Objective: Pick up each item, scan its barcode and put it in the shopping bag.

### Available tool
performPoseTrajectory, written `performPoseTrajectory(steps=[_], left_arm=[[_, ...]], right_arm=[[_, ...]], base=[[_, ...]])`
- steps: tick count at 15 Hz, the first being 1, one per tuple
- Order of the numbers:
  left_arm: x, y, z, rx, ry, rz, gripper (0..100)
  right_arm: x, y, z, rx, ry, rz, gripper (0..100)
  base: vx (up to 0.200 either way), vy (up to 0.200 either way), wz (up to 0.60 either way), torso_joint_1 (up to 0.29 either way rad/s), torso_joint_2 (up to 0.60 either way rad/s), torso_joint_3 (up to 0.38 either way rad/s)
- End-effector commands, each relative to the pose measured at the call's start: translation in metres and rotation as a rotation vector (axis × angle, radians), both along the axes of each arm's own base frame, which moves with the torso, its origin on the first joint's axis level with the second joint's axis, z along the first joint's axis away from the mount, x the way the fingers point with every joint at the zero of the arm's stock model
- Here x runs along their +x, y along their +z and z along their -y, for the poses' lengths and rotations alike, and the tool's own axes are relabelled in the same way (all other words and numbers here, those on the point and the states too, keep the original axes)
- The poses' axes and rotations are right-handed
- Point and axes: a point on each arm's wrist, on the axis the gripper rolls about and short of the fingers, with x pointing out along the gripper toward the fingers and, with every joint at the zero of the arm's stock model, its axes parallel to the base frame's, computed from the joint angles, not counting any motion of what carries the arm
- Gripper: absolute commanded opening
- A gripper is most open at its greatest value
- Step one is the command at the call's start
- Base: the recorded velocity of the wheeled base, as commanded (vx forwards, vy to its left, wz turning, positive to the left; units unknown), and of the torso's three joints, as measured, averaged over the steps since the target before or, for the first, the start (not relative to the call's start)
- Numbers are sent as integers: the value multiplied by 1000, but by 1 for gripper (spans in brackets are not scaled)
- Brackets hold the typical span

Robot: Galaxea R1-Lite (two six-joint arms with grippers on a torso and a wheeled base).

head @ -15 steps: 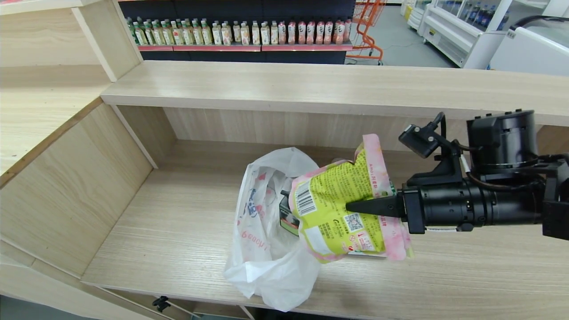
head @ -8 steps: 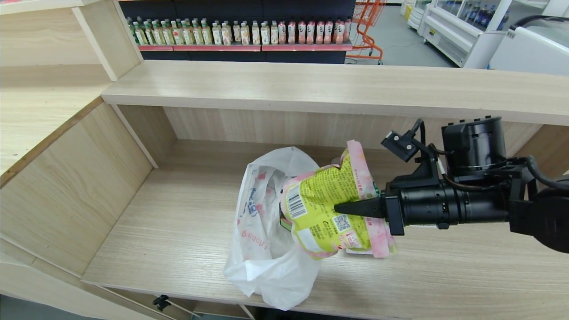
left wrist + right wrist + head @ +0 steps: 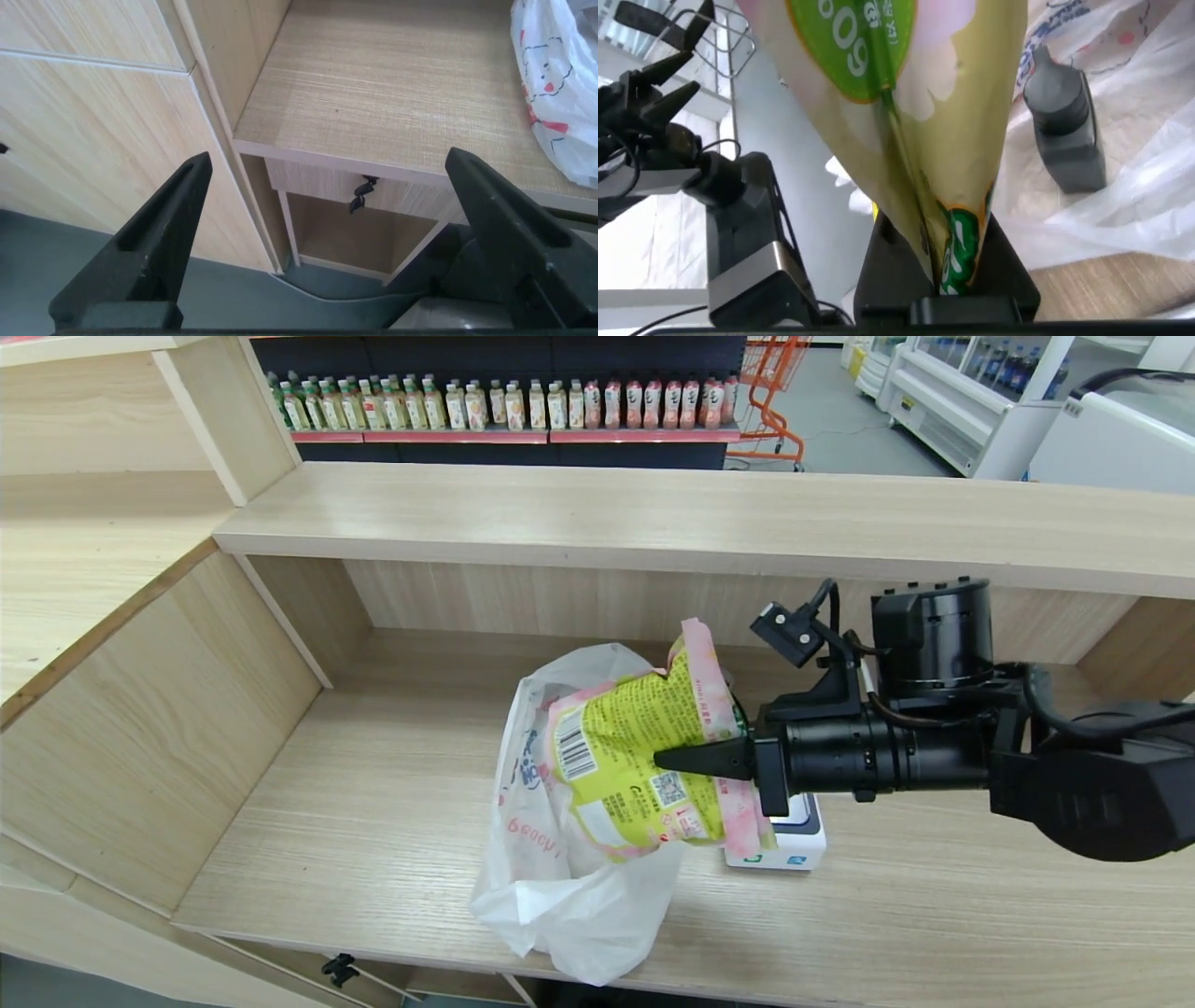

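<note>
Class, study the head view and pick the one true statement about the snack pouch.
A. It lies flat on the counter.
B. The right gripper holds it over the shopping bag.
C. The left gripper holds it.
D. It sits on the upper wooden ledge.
B: the right gripper is shut on the snack pouch, which hangs off the counter, above the mouth of the white shopping bag.

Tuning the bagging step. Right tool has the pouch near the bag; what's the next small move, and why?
Probably shift the right tool a little further to the robot's left. It is shut on the snack pouch, whose barcode end hangs over the shopping bag mouth, while its pink edge overhangs the white box.
</note>
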Motion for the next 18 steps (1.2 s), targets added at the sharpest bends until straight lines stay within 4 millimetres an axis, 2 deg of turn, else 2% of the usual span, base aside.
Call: performPoseTrajectory(steps=[1, 10, 11, 16, 18], left_arm=[[0, 0, 0, 0, 0, 0, 100], [0, 0, 0, 0, 1, 0, 100], [0, 0, 0, 0, 0, 0, 100], [0, 0, 0, 0, 0, 0, 100], [0, 0, 0, 0, 0, 0, 100]], right_arm=[[8, -12, -6, -10, 2, -19, 0], [14, -24, 0, -24, -21, -39, 0], [15, -26, 0, -25, -21, -41, 100], [9, -16, -7, 13, -5, -42, 100], [5, -6, -12, 72, -6, -74, 100]], base=[[0, 0, 0, 0, 0, 0], [0, 0, 0, 0, 0, 0], [0, 0, 0, 0, 0, 0], [0, 0, 0, 0, 0, 0], [0, 0, 0, 0, 0, 0]])
